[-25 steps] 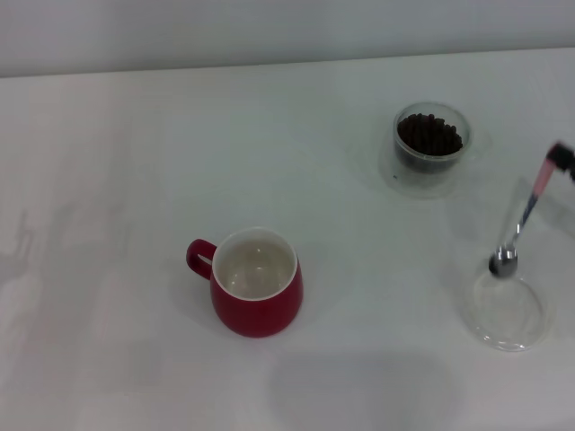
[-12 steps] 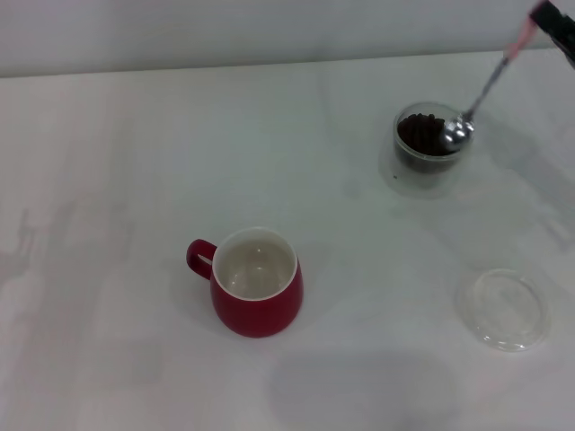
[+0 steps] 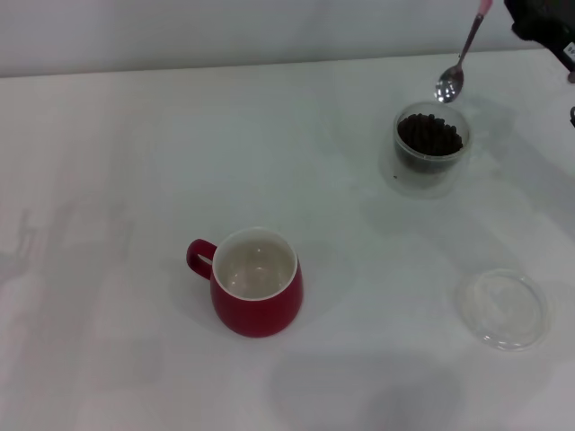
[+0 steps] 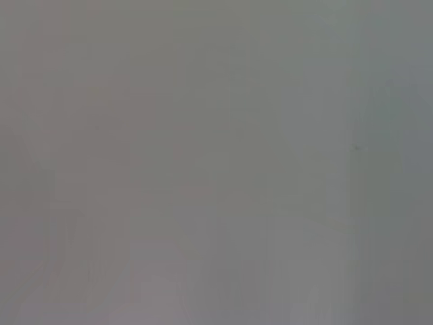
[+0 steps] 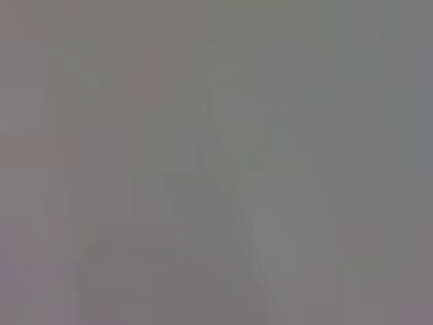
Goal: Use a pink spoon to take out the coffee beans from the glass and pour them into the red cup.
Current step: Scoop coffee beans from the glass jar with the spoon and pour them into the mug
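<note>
The pink spoon [image 3: 460,56] hangs in the air at the far right of the head view, its shiny bowl just beyond the far rim of the glass [image 3: 431,148] and showing no beans. Its pink handle end reaches the top edge beside my dark right gripper [image 3: 532,20], which holds it. Coffee beans [image 3: 430,135] fill the glass in a dark heap. The red cup [image 3: 257,285] stands at the middle front, its white inside bare and its handle pointing left. My left gripper is out of view. Both wrist views show only flat grey.
A shallow clear round dish [image 3: 503,308] lies at the front right. The white table [image 3: 135,180] stretches wide to the left of the cup and the glass.
The spoon left the clear dish, swung back over the glass, and now sits higher and farther back. The right gripper rose toward the top right corner.
</note>
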You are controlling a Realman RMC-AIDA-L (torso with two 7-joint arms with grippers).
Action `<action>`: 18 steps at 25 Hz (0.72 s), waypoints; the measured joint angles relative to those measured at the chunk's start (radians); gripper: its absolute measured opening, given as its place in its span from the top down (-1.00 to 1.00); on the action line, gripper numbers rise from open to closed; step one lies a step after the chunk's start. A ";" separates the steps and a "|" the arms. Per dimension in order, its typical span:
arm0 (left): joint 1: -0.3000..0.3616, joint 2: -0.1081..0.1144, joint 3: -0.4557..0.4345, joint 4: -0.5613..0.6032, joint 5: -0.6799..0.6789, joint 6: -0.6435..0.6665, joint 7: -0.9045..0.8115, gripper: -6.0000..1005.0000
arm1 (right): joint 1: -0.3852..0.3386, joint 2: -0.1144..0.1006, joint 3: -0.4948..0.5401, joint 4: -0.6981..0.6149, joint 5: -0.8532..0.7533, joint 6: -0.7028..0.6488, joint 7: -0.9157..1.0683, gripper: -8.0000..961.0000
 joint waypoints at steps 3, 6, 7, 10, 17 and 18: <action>0.000 -0.001 0.000 0.000 0.000 -0.001 0.000 -0.46 | 0.001 -0.001 -0.004 0.003 -0.006 0.041 -0.039 0.68; 0.001 -0.001 0.000 0.000 0.000 -0.002 0.001 -0.46 | -0.002 0.001 -0.005 0.009 -0.007 0.052 -0.078 0.68; 0.001 -0.001 0.000 0.000 0.000 -0.002 0.001 -0.46 | -0.001 0.001 -0.008 0.018 -0.008 0.053 -0.093 0.68; 0.001 -0.001 0.000 0.000 0.000 -0.003 0.001 -0.45 | 0.004 0.002 -0.018 0.046 -0.008 0.060 -0.132 0.68; -0.001 -0.002 0.000 0.001 0.000 -0.003 -0.002 -0.45 | 0.014 0.005 -0.059 0.073 -0.008 0.099 -0.156 0.67; -0.003 -0.002 0.000 0.001 0.000 -0.003 -0.002 -0.45 | 0.018 0.006 -0.064 0.077 -0.007 0.111 -0.162 0.67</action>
